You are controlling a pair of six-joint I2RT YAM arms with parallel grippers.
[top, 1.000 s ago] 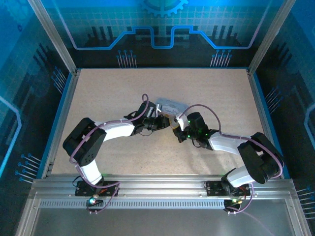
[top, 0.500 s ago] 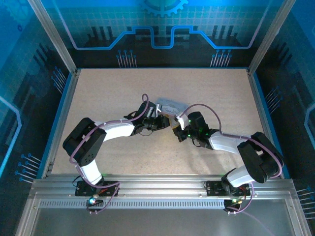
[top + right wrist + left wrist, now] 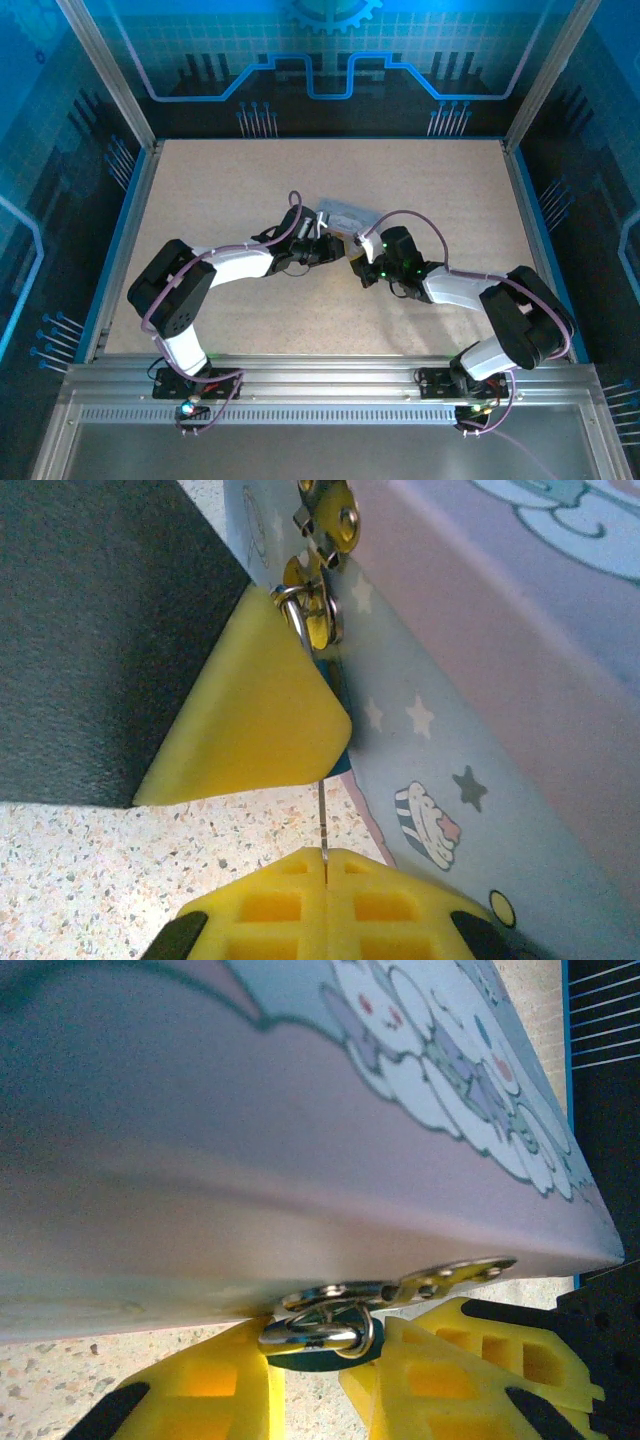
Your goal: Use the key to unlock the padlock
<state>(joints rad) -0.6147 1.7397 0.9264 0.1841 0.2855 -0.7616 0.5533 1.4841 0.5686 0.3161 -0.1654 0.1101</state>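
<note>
The padlock (image 3: 322,1357), a small dark bluish body with a shiny shackle, hangs through the metal hasp (image 3: 430,1280) of the tin (image 3: 250,1130). My left gripper (image 3: 318,1365) is shut on the padlock's body, one yellow finger on each side. In the right wrist view my right gripper (image 3: 325,865) is shut on the key (image 3: 323,815), a thin metal sliver. The key runs straight up to the padlock (image 3: 340,752), which is mostly hidden behind the left gripper's yellow finger (image 3: 250,715). From above, both grippers (image 3: 335,250) (image 3: 358,262) meet just in front of the tin (image 3: 345,214).
The pale blue and lavender tin with a cartoon print lies at mid-table and stands close against both grippers. The speckled tabletop (image 3: 230,180) spreads around it. A blue-edged frame (image 3: 130,230) and metal posts bound the table.
</note>
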